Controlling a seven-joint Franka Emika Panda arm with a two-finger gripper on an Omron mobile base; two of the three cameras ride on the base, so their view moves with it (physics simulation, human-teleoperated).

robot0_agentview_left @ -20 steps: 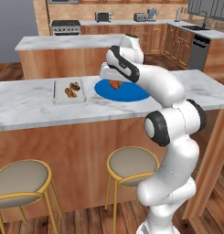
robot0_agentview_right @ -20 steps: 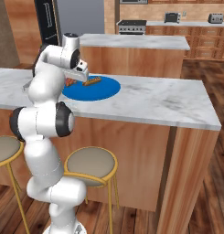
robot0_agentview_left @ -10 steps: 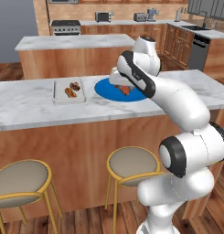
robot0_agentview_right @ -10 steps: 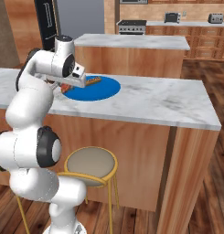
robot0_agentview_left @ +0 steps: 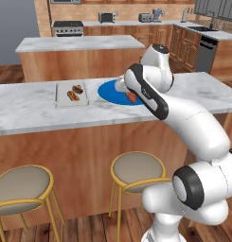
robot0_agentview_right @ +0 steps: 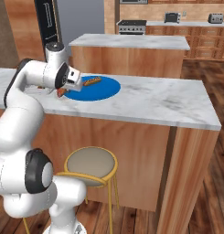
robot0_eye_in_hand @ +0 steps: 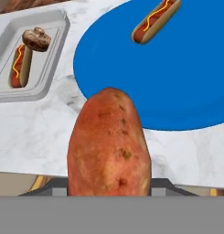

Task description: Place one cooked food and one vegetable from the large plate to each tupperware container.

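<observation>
The jaws clamp a red-orange sweet potato (robot0_eye_in_hand: 109, 144) above the counter (robot0_eye_in_hand: 49, 132), hiding their tips. One hot dog (robot0_eye_in_hand: 155, 20) lies on the blue plate (robot0_eye_in_hand: 186, 77), cut off at the top.

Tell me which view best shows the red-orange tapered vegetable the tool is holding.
Hand view: the red-orange tapered vegetable looms large and unobstructed. The left base view and right base view show just a small orange sliver beside the arm.

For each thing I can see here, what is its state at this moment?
Gripper: jaws shut on the red-orange vegetable.
Red-orange vegetable: held, lifted above the counter by the plate's edge.
Blue plate: holds one hot dog.
Grey container: holds the second hot dog and the brown lumpy vegetable.
</observation>
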